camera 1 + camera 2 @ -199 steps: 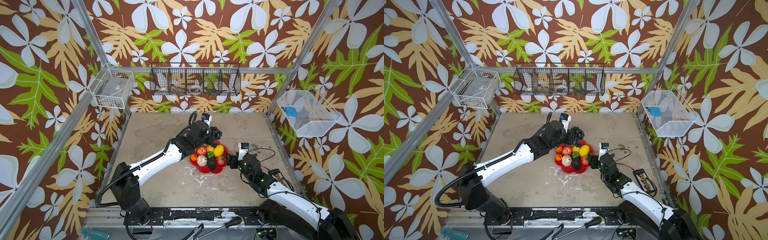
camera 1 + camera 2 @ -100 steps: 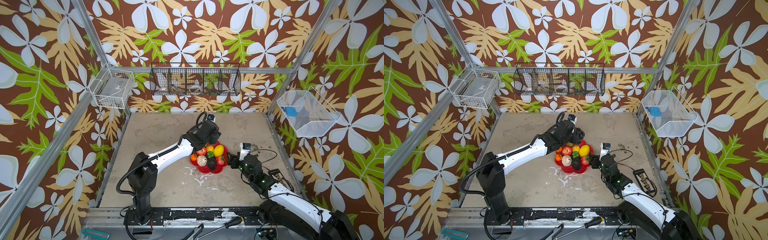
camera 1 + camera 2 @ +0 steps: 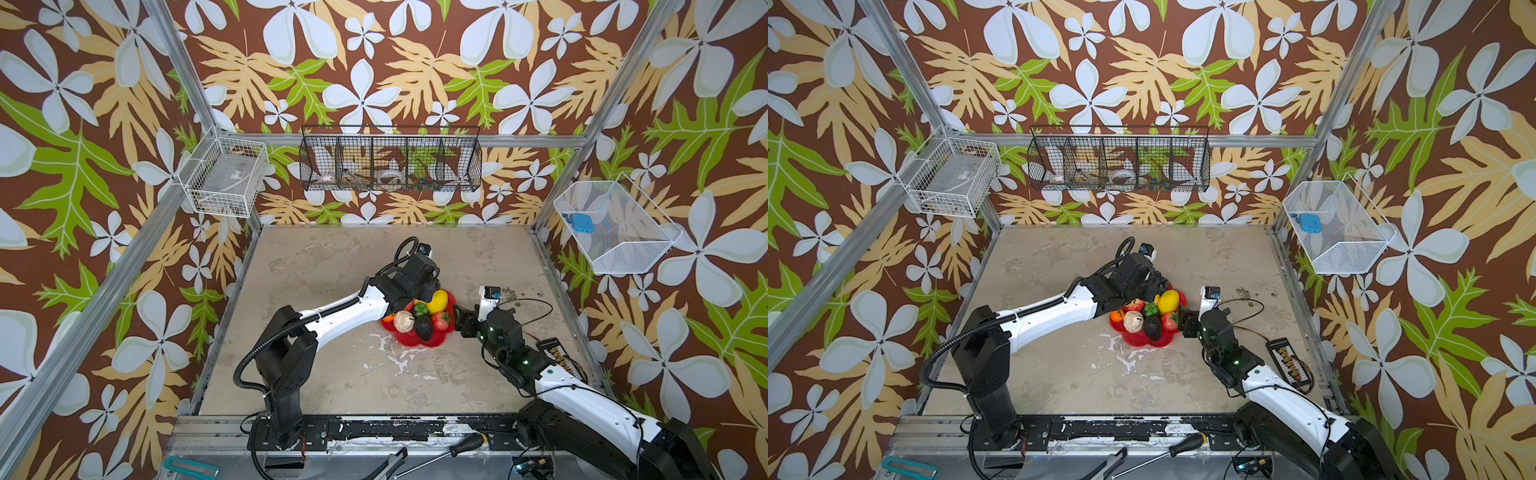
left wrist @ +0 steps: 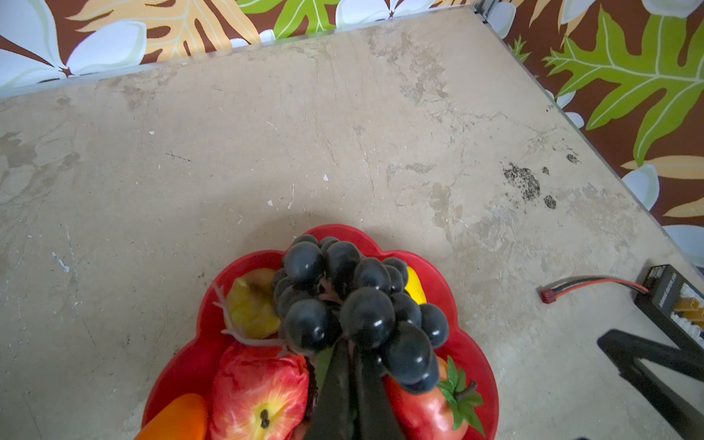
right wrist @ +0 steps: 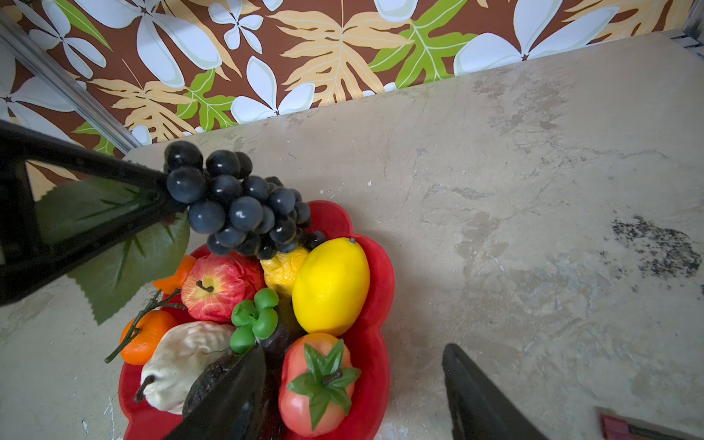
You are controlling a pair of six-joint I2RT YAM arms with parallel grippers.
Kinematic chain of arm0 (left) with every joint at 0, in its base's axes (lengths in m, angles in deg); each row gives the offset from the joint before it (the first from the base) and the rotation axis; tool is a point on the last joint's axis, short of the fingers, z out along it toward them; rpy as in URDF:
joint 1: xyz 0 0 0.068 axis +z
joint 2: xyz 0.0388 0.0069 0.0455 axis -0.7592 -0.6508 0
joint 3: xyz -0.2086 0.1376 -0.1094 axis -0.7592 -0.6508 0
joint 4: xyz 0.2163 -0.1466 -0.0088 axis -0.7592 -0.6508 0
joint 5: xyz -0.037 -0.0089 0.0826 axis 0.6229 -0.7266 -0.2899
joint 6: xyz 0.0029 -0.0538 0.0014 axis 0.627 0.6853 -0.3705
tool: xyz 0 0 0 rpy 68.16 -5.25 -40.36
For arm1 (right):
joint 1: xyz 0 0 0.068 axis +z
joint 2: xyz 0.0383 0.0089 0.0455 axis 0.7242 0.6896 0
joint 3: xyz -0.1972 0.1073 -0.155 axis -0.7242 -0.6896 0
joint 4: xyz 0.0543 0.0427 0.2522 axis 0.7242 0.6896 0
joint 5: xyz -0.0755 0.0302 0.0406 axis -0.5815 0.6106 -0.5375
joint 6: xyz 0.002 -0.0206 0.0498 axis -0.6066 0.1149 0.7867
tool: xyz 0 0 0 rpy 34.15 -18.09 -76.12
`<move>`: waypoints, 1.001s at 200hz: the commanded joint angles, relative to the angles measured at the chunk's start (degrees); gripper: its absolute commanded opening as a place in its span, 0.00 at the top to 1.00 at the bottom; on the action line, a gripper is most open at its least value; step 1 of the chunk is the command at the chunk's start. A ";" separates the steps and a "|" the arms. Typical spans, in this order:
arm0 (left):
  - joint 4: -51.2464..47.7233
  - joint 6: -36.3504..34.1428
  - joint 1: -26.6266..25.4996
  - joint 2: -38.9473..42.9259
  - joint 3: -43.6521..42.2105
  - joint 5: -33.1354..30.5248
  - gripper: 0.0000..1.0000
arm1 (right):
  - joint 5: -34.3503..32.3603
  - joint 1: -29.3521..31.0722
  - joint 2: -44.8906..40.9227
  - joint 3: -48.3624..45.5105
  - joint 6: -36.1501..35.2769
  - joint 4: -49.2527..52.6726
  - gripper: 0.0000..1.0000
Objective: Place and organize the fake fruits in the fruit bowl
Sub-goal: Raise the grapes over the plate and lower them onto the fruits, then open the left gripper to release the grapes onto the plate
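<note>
Many fake fruits (image 5: 330, 286) beneath grape bunch (image 5: 237, 207)

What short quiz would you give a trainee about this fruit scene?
1. True or false: the left gripper is shut on the black grape bunch.
2. Fill in: the right gripper has its jaws ____.
3. The yellow lemon lies: A in the red fruit bowl; B in the left gripper; C in the right gripper.
Key: 1 true; 2 open; 3 A.
</note>
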State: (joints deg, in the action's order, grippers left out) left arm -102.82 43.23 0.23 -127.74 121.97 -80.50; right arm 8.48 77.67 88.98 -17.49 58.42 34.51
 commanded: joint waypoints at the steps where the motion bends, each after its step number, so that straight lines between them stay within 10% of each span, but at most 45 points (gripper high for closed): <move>1: -0.78 0.43 -0.79 0.79 -1.28 -0.61 1.00 | -1.07 0.06 0.05 0.04 0.04 -0.02 0.27; 200: -3.31 3.97 -6.17 -6.86 1.81 4.14 0.86 | -0.82 0.02 0.05 0.04 0.22 0.03 0.27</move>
State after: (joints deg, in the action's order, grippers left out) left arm -104.98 46.56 -5.59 -134.21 123.22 -77.23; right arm 8.50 77.67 89.08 -17.49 58.44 34.51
